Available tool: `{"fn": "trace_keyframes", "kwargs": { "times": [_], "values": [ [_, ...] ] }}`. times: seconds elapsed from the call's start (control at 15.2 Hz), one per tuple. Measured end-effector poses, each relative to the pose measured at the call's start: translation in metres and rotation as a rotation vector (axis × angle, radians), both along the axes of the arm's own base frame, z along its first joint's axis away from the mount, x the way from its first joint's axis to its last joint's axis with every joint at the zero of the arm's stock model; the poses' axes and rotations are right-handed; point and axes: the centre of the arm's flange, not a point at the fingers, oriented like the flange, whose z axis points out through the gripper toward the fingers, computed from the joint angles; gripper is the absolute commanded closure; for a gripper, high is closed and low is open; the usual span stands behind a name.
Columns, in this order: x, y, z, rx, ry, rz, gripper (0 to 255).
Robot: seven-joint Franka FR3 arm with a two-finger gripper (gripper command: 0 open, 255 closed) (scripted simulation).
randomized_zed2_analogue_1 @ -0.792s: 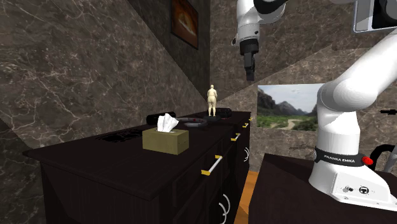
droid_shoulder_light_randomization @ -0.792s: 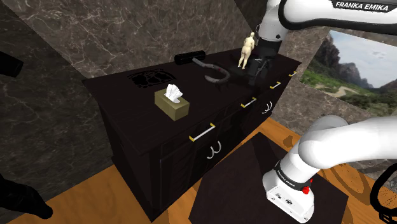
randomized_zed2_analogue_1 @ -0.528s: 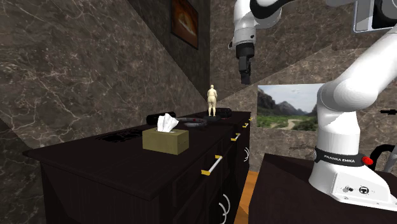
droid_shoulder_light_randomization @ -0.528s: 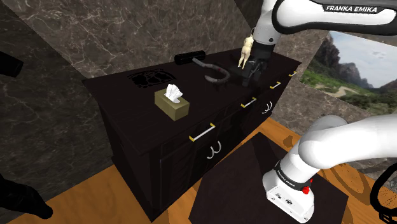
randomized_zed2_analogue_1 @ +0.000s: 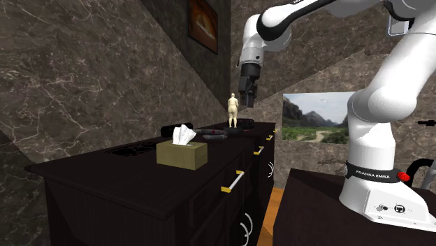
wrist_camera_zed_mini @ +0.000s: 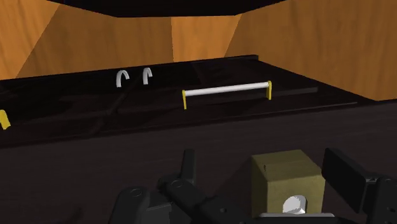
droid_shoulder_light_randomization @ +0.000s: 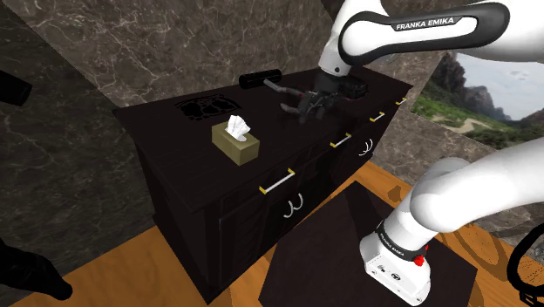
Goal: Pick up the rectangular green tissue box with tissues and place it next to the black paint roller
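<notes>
On the dresser (droid_shoulder_light_randomization: 166,135) top sits the tissue box (droid_shoulder_light_randomization: 235,142), well apart from the paint roller (droid_shoulder_light_randomization: 261,80). My gripper (droid_shoulder_light_randomization: 312,106) hangs high above the top, fingers (wrist_camera_zed_mini: 347,178) spread, holding nothing. Descending off-centre, I could shove the box sideways or crush its tissue.

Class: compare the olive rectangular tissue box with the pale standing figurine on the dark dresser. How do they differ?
The olive rectangular tissue box is low and blocky; the pale standing figurine is tall and slim. The box shows white tissue on top; the figurine is plain beige. Both stand on the dark dresser.
</notes>
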Motion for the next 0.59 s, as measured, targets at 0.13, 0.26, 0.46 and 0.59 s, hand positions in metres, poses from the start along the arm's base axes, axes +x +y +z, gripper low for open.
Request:
{"fn": "trace_keyframes", "kwargs": {
  "times": [0.13,0.26,0.46,0.59],
  "values": [
    [0.016,0.008,-0.015,0.035,-0.025,-0.016,0],
    [0.032,0.013,-0.023,0.071,-0.051,-0.031,0],
    [0.058,0.024,-0.044,0.123,-0.088,-0.055,0],
    [0.076,0.031,-0.052,0.158,-0.114,-0.071,0]
  ]
}}
